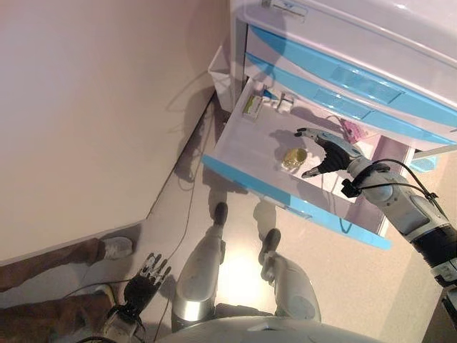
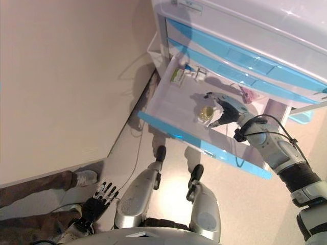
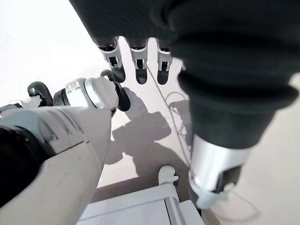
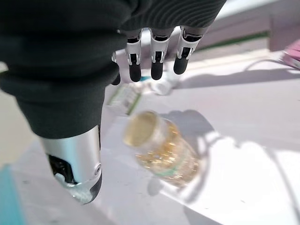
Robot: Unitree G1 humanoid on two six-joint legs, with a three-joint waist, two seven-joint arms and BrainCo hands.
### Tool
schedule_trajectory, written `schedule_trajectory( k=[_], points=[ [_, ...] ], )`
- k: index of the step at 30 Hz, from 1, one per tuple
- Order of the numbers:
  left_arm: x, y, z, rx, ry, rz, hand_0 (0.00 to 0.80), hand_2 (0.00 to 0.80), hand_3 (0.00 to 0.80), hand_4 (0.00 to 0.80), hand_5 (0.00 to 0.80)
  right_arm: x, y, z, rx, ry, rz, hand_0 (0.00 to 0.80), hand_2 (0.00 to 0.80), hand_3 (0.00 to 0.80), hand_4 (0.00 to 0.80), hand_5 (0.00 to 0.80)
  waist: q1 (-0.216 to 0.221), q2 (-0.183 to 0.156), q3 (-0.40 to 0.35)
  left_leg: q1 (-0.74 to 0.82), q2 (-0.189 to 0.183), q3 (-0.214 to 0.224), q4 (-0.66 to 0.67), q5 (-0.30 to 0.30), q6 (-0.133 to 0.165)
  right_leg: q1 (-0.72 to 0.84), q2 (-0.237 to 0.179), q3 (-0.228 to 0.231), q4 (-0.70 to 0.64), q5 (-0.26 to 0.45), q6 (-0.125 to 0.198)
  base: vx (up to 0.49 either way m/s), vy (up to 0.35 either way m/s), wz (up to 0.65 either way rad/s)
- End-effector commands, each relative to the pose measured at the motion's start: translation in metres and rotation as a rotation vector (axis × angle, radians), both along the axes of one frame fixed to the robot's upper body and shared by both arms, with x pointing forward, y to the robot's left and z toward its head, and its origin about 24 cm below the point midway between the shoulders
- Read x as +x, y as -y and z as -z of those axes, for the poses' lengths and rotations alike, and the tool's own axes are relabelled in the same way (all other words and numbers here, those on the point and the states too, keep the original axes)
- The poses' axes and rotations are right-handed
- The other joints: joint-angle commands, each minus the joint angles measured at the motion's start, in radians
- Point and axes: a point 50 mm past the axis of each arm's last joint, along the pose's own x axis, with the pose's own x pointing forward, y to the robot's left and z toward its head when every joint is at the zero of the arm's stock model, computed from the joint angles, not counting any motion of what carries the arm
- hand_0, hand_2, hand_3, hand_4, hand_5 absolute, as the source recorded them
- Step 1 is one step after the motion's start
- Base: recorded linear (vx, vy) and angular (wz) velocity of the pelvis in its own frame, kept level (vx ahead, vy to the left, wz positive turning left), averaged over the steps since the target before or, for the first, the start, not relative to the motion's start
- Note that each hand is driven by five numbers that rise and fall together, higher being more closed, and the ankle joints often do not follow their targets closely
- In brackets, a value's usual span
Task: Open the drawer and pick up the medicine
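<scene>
Drawer [image 1: 243, 153]: pulled out, contents reachable.
Right hand [image 1: 330, 153]: fingers spread, empty, above medicine bottle [image 1: 293, 157], ready to grasp.
Left hand [image 1: 146, 280]: relaxed, idle, low.

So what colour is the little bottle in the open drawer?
The bottle is clear with yellowish contents and a pale yellow cap; the right wrist view shows it best.

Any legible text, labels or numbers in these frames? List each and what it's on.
None can be read.
Label plate on the cabinet top: print too small.
Yellow medicine bottle in the open drawer, below the open right robot hand: green label band, blurred.
Small green-and-white box at the drawer's back: print illegible.
</scene>
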Motion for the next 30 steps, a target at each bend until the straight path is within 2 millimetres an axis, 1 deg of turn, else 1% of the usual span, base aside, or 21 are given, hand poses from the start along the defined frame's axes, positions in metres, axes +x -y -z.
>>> schedule_trajectory(
  k=[1,7,14,19,23,30],
  points=[
    [-0.009,-0.004,0.001,0.033,-0.033,0.061,0.000,0.000,0.000,0.000,0.000,0.002,-0.017,-0.001,-0.046,0.063,-0.058,0.000,0.000,0.000,0.000,0.000,0.009,-0.015,-0.047,-0.035,0.013,0.013,0.112,-0.121,-0.043,-0.052,-0.059,0.017,0.008,0.067,0.038,-0.018,0.034,0.02],
    [-0.007,0.002,0.001,0.017,-0.030,0.071,0.000,0.000,0.000,0.000,0.000,0.008,-0.006,0.010,-0.091,0.077,0.031,0.000,0.000,0.000,0.000,0.000,0.011,-0.001,-0.040,-0.045,0.008,0.012,0.122,-0.120,-0.042,-0.069,-0.066,0.013,0.020,0.067,0.034,-0.007,0.009,0.02],
    [-0.006,0.007,0.002,0.002,-0.026,0.074,0.000,0.000,0.000,0.000,0.000,0.010,0.000,0.018,-0.075,0.060,0.064,0.000,0.000,0.000,0.000,0.000,0.010,0.010,-0.035,-0.047,0.006,0.015,0.122,-0.118,-0.040,-0.082,-0.072,0.012,0.029,0.069,0.033,-0.003,0.009,0.00],
    [-0.007,0.008,0.002,-0.003,-0.027,0.079,0.000,0.000,0.000,0.000,0.000,0.010,0.001,0.021,-0.073,0.056,0.065,0.000,0.000,0.000,0.000,0.000,0.011,0.015,-0.032,-0.047,0.006,0.018,0.125,-0.121,-0.039,-0.090,-0.074,0.013,0.039,0.068,0.033,0.000,0.000,0.00],
    [-0.005,0.010,0.002,-0.009,-0.025,0.078,0.000,0.000,0.000,0.000,0.000,0.010,0.002,0.024,-0.076,0.055,0.072,0.000,0.000,0.000,0.000,0.000,0.011,0.015,-0.031,-0.047,0.004,0.020,0.125,-0.120,-0.037,-0.096,-0.076,0.013,0.042,0.071,0.035,0.000,0.000,0.00],
    [-0.003,0.012,0.002,-0.015,-0.021,0.076,0.000,0.000,0.000,0.000,0.000,0.014,0.003,0.024,-0.069,0.061,0.087,0.000,0.000,0.000,0.000,0.000,0.013,0.017,-0.028,-0.047,0.005,0.022,0.124,-0.119,-0.036,-0.101,-0.079,0.009,0.043,0.075,0.034,0.000,0.000,0.00]
  ],
)
